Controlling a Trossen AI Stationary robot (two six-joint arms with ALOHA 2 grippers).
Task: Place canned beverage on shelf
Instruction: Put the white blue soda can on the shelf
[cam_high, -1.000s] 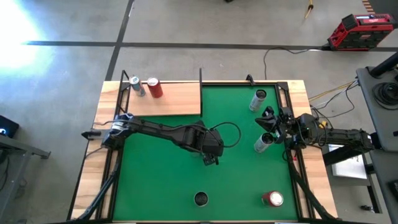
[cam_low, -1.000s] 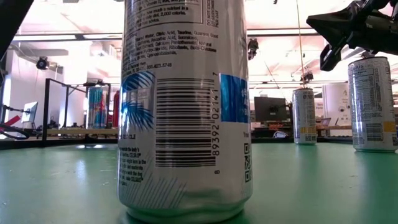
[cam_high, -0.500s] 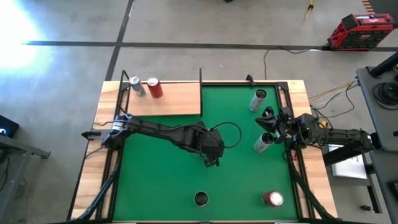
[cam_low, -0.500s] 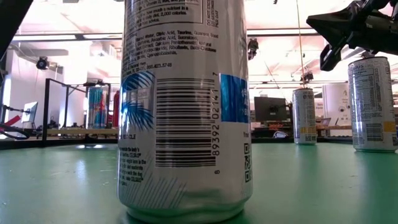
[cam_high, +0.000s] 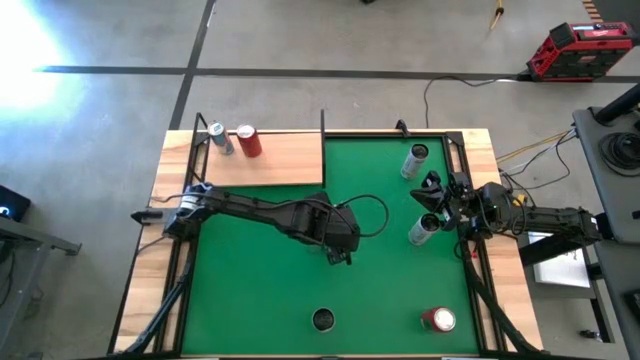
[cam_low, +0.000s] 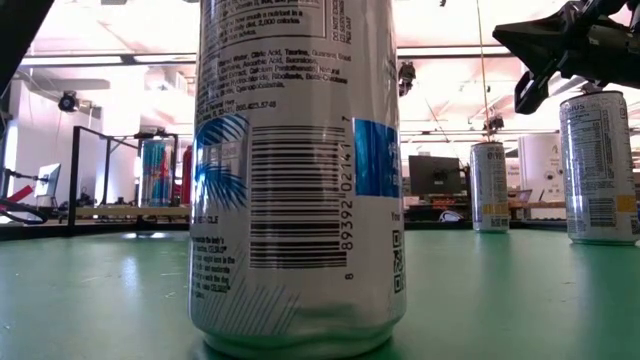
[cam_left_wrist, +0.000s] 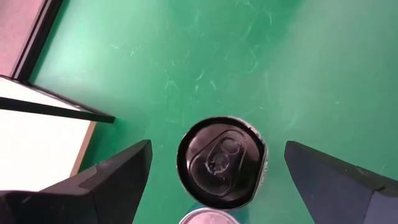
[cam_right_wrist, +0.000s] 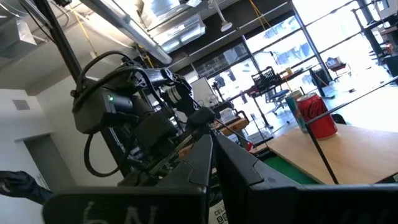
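Two cans on shelf (six on mat).

Both arms are dark, near-black, built of boxy jointed links. The left arm carries a thin black cable that loops out beside its wrist, and a pale grey patch with wiring sits at its base near the table's left edge. The right arm is bulkier at the wrist, with bundled cables. The left gripper's fingers are flat, matte-black wedges.
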